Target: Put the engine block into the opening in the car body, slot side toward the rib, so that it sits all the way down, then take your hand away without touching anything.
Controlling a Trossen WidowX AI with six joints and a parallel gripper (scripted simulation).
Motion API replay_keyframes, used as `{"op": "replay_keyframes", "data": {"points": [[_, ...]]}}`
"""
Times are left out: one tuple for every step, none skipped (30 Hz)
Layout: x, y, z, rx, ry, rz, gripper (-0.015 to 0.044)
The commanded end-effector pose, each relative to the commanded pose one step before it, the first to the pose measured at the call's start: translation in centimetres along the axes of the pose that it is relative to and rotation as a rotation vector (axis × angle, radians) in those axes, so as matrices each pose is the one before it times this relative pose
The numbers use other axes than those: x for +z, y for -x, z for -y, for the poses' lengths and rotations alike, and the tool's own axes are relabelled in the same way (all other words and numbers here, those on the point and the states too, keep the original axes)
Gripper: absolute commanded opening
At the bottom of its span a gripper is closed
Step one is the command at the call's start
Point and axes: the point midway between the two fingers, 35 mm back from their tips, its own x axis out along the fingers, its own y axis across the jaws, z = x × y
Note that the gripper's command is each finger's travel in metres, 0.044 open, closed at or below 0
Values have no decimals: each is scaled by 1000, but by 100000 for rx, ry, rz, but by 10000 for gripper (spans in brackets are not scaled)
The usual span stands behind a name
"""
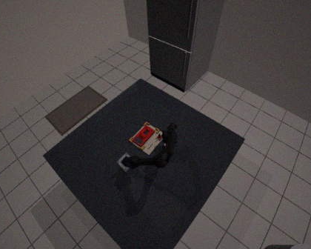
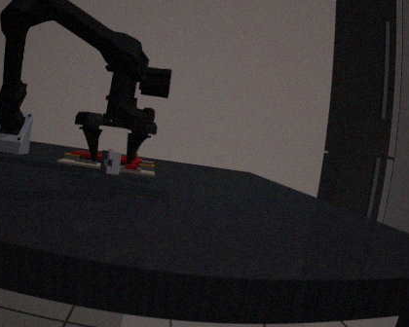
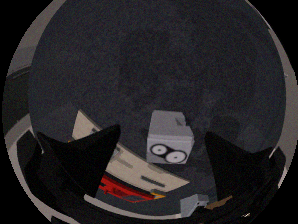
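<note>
From the top, a dark square table top (image 1: 197, 178) stands on a pale tiled floor (image 1: 278, 207), with a brown mat (image 1: 76, 109) and a tall dark grey refrigerator (image 1: 175, 44) nearby. The red car body (image 1: 143, 135) lies on a white base plate (image 1: 151, 147).

In the exterior view, the black gripper (image 2: 115, 141) hangs spread wide and empty over the small grey engine block (image 2: 111, 162).

The wrist view shows that block standing on the table beside the plate.

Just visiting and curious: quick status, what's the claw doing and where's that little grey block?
Gripper open, empty, fingers straddling the engine block. Block on the table beside the red car body, not inserted. Nothing blocking.
</note>
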Motion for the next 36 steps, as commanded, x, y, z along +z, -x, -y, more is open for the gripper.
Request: {"op": "replay_keyframes", "data": {"points": [[-117,-737,206,-766,698,315,440],[0,-157,15,-20,-2,24,440],[0,-156,16,-22,-1,25,440],[0,-123,13,-18,-1,20,440],[0,-74,8,-11,-1,13,440],[0,-25,3,-4,0,4,440],[0,0,0,0,0,0,414],[0,0,0,0,0,0,387],[0,0,0,0,0,0,361],[0,0,0,0,0,0,335],[0,0,0,0,0,0,309],[0,0,0,0,0,0,282],[0,0,0,0,0,0,256],[0,0,0,0,0,0,230],[0,0,0,0,0,0,204],[0,0,0,0,0,0,177],[0,0,0,0,0,0,151],[0,0,0,0,0,0,145],[0,0,0,0,0,0,138],[0,0,0,0,0,0,131],[0,0,0,0,0,0,125],[0,0,0,0,0,0,118],[0,0,0,0,0,0,111],[0,0,0,0,0,0,105],[0,0,0,0,0,0,78],[6,51,-12,26,15,-2,52],[16,153,-35,76,46,-5,26],[27,255,-56,125,77,-7,0],[31,310,-65,148,94,-6,0],[29,311,-62,144,94,-4,0],[27,312,-59,140,94,-2,0],[26,313,-56,136,95,0,0],[24,314,-53,132,95,2,0],[22,315,-50,129,95,4,0],[21,316,-47,125,96,6,0],[19,316,-43,121,96,9,0]]}}
